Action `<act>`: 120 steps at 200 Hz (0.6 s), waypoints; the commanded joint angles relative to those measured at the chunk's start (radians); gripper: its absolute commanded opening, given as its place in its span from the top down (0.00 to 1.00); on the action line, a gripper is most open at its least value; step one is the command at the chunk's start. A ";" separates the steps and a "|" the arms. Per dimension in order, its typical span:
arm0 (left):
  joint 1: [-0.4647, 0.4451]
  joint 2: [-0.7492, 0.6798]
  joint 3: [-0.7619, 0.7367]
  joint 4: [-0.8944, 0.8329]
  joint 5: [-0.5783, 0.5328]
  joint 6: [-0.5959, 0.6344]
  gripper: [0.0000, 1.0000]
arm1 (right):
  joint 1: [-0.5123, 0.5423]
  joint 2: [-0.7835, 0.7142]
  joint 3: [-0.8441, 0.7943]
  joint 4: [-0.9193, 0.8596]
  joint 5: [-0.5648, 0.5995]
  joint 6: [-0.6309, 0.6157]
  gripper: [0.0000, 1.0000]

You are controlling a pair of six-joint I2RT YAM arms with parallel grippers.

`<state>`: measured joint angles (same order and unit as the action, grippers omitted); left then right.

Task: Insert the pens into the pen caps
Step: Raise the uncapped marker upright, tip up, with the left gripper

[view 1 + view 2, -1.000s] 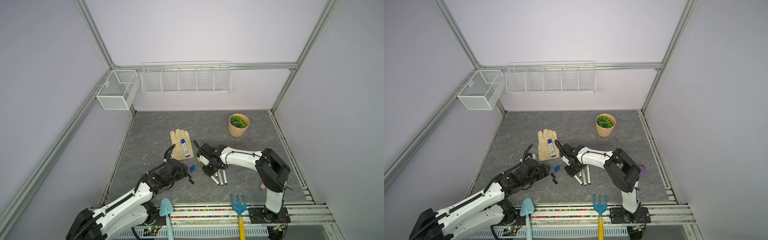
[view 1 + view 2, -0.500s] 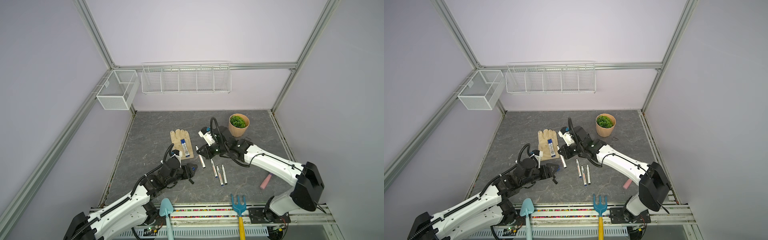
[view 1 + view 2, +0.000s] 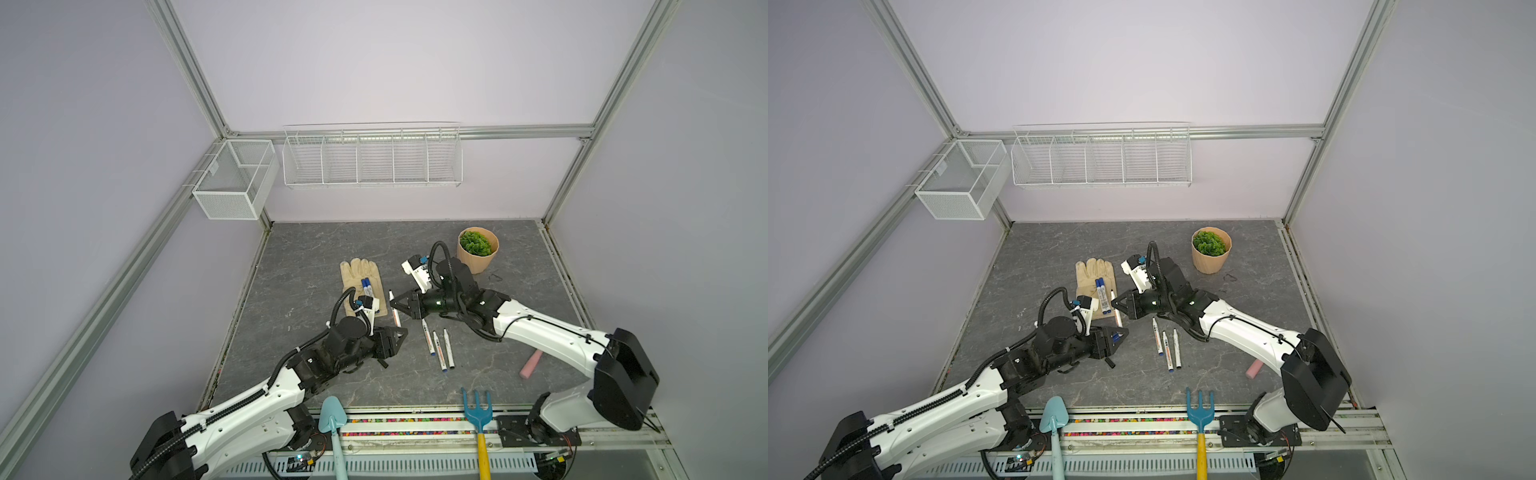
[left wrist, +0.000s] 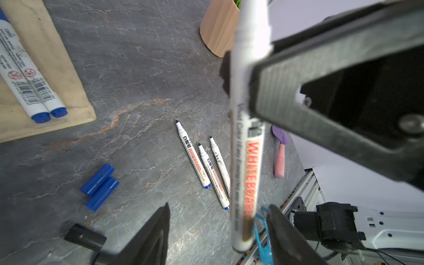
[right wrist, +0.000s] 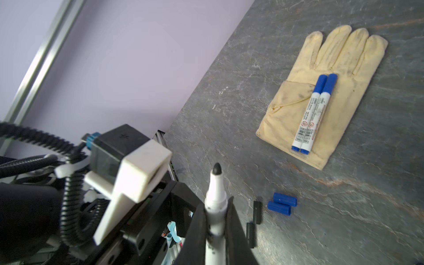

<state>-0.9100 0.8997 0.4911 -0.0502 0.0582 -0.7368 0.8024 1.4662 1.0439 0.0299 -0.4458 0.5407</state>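
The held pen (image 5: pixel 215 195), white with a bare black tip, is gripped across its barrel by the right jaws, which are closed on it. In both top views it is seen raised above the desk (image 3: pixel 307 257), just beside the cuff of the glove (image 3: pixel 357 276), on the side facing the right arm. It is held roughly parallel to the glove's length, with the tip turned toward the glove's finger end.

The left jaws are seen standing open in the left wrist view. The plug end of the held pen is placed between them, apart from both fingers. These jaws are positioned just past the glove's cuff.

Two capped pens (image 5: pixel 312 112) are laid side by side on the glove's palm, touching each other, with their caps toward the glove's fingers. Three uncapped pens (image 3: pixel 438 345) are laid close together on the desk, beyond the held pen as seen from the glove. Two loose blue caps (image 4: pixel 99 185) are found touching on the desk near the glove's cuff. Two black caps (image 5: pixel 257 212) are laid just beside them, farther from the glove. A plant pot (image 3: pixel 477 253) is set well apart from the glove, beyond the right arm's wrist.
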 commanded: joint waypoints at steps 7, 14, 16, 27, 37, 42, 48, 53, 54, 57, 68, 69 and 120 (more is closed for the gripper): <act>-0.004 0.028 0.051 0.028 -0.035 0.044 0.45 | -0.010 -0.029 -0.012 0.068 -0.049 0.025 0.93; -0.003 0.026 0.048 0.044 -0.038 0.044 0.49 | -0.011 -0.028 -0.011 0.065 -0.051 0.025 0.93; -0.003 0.025 0.048 0.047 -0.040 0.044 0.50 | -0.011 -0.027 -0.012 0.065 -0.051 0.026 0.93; -0.003 0.016 0.047 0.061 -0.046 0.049 0.55 | -0.012 -0.027 -0.014 0.065 -0.053 0.027 0.93; -0.003 0.005 0.044 0.076 -0.056 0.056 0.58 | -0.014 -0.028 -0.016 0.066 -0.053 0.025 0.93; -0.003 -0.004 0.041 0.088 -0.061 0.059 0.59 | -0.014 -0.029 -0.015 0.064 -0.053 0.025 0.93; -0.003 -0.016 0.035 0.099 -0.064 0.061 0.59 | -0.015 -0.026 -0.016 0.061 -0.051 0.025 0.93; -0.003 -0.025 0.032 0.106 -0.070 0.065 0.59 | -0.016 -0.026 -0.016 0.060 -0.053 0.024 0.93; -0.003 -0.027 0.032 0.107 -0.071 0.066 0.59 | -0.016 -0.025 -0.016 0.059 -0.054 0.024 0.93; -0.003 -0.034 0.030 0.110 -0.075 0.068 0.60 | -0.017 -0.025 -0.016 0.060 -0.055 0.024 0.93; -0.004 -0.057 0.022 0.115 -0.092 0.071 0.60 | -0.017 -0.024 -0.016 0.059 -0.060 0.022 0.93; -0.003 -0.059 0.023 0.115 -0.094 0.072 0.60 | -0.017 -0.024 -0.016 0.060 -0.060 0.022 0.93; -0.004 -0.040 0.021 0.106 -0.091 0.074 0.62 | -0.018 -0.019 -0.008 0.061 -0.080 0.020 0.93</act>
<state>-0.9108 0.8341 0.5125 0.0422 -0.0288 -0.6754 0.7914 1.4528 1.0431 0.0681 -0.4984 0.5507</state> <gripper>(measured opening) 0.375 0.135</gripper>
